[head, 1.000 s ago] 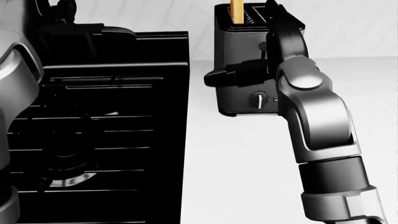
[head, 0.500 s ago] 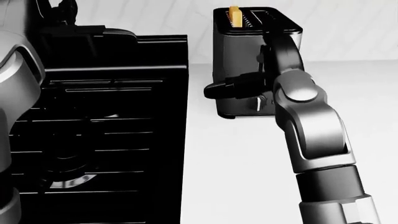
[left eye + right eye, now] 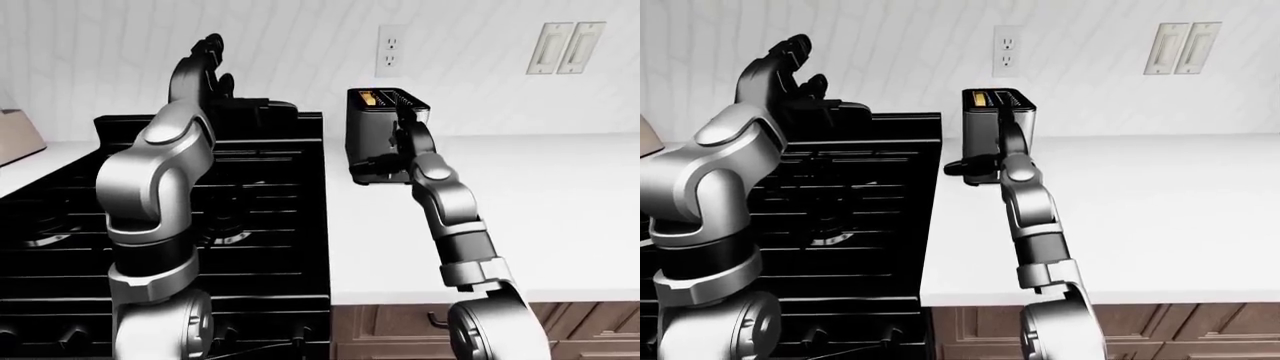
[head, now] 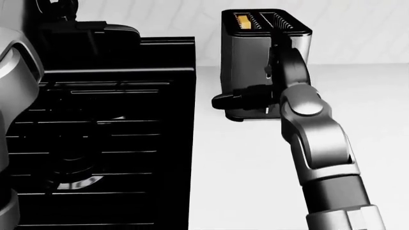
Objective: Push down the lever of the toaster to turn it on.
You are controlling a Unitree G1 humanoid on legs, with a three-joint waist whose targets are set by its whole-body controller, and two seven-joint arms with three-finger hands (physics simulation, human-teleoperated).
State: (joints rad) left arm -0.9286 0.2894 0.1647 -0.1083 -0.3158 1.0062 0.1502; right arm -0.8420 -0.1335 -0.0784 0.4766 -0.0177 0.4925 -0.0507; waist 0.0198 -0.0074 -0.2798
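The dark steel toaster (image 4: 248,60) stands on the white counter (image 4: 243,172), right of the stove, at the top of the head view. A yellow slice of bread (image 4: 243,20) sits low in its left slot, barely above the rim. My right hand (image 4: 225,100) presses low against the toaster's near face, its black fingers (image 4: 246,96) stretched out to the left and open. Wrist and forearm hide the lever and the knob. My left hand (image 3: 790,64) is raised high over the stove with its fingers spread, holding nothing.
A black gas stove (image 4: 96,120) fills the left of the head view, with a dark object (image 4: 96,28) by its top edge. A wall outlet (image 3: 391,50) and light switches (image 3: 565,46) are above the counter. Wooden cabinets (image 3: 1180,330) lie below.
My right hand has slid down the toaster's face, from mid-height to near its base. The bread has sunk from standing tall to nearly flush in the slot. The view shifted slightly.
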